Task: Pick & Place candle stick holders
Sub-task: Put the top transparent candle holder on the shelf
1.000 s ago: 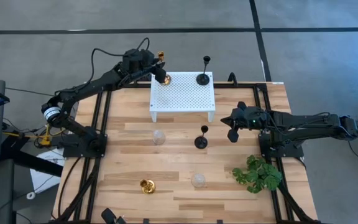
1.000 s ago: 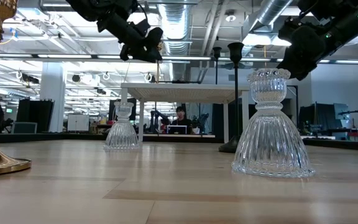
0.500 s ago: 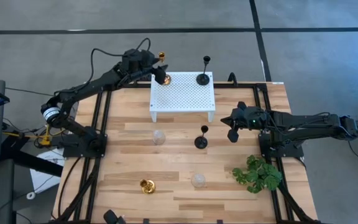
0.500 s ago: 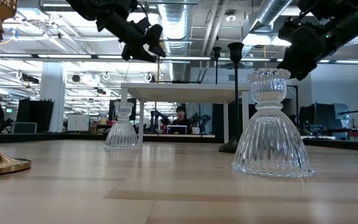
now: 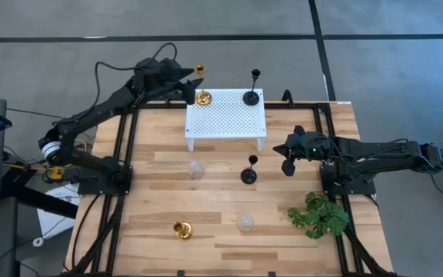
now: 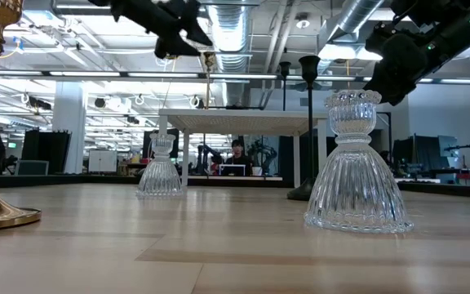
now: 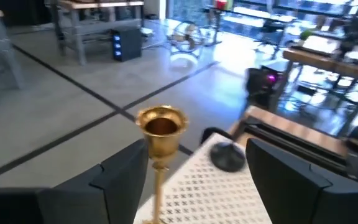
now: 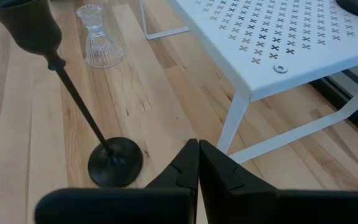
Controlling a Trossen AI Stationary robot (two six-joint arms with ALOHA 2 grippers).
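Left jaws [image 7: 185, 180]: spread, flanking the tall gold holder [image 5: 203, 98] on the platform [image 5: 229, 123] corner, apart from it.
Right jaws [image 8: 197, 163]: pressed together, beside the black holder [image 5: 248, 175].
Count: two gold, two black, two glass holders; four on the surface [image 5: 160, 223].

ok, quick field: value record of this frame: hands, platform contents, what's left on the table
left hand: open, just left of the tall gold holder at the white platform's far-left corner
right hand: shut, empty, hovering right of the black holder on the table
on platform: tall gold holder, black holder
on table: two clear glass holders, gold holder, black holder, plant
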